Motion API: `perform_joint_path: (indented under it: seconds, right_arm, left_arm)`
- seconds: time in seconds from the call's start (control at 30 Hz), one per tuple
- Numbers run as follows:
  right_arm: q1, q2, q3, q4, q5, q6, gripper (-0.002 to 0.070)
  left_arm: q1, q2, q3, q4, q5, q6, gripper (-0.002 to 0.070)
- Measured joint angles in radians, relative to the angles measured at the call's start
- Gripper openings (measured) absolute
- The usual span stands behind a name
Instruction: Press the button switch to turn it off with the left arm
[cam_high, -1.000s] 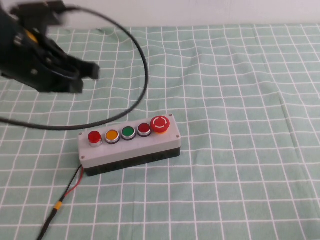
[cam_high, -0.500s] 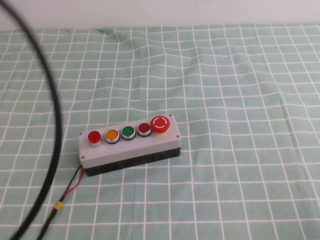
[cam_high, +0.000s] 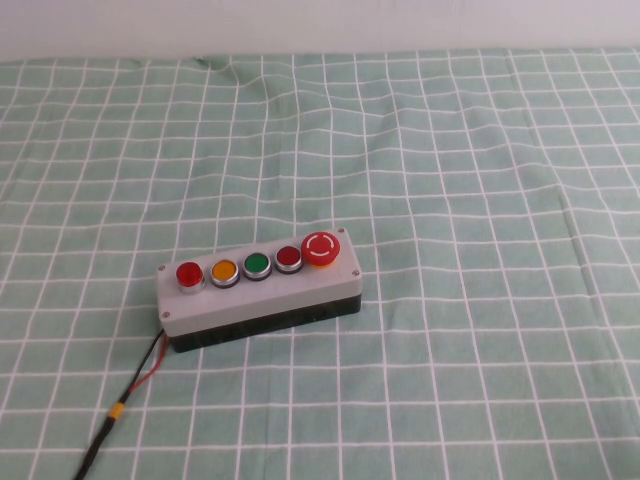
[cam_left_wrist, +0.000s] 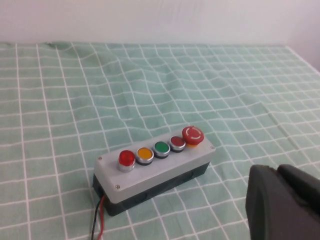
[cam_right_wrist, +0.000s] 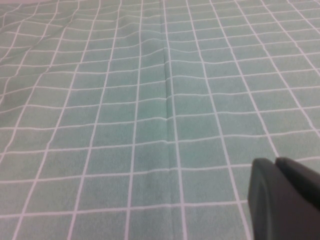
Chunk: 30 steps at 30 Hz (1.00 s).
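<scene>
The left gripper (cam_left_wrist: 280, 205) hangs clear of the grey box (cam_high: 262, 295), touching nothing; the right gripper (cam_right_wrist: 285, 200) hovers above bare cloth (cam_high: 480, 150); both grippers' fingers are shut; the button switch (cam_high: 189, 274) faces upward, lower left of centre in the high view, ending a row rising rightward.

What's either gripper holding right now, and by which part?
Nothing visible. The left gripper sits apart from the grey box and its button switch; the right gripper is over bare cloth. Neither arm appears in the high view.
</scene>
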Motion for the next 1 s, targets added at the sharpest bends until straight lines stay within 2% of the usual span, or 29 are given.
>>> perform_joint_path:
  seconds: [0.2,0.73,0.83,1.0]
  right_arm:
    - [0.000,0.000,0.000,0.000,0.000,0.000,-0.0016]
    - [0.000,0.000,0.000,0.000,0.000,0.000,-0.0016]
    - [0.000,0.000,0.000,0.000,0.000,0.000,-0.0016]
    - [0.000,0.000,0.000,0.000,0.000,0.000,-0.0016]
  left_arm:
    - [0.000,-0.099,0.003,-0.014,0.002,0.000,-0.0003]
    - [0.003,-0.105,0.040,0.013,-0.010,0.000,-0.0003]
    - [0.042,-0.110,0.082,0.071,-0.089,0.000,-0.0003]
    - [0.162,-0.139,0.230,0.130,-0.283,0.000,-0.0003]
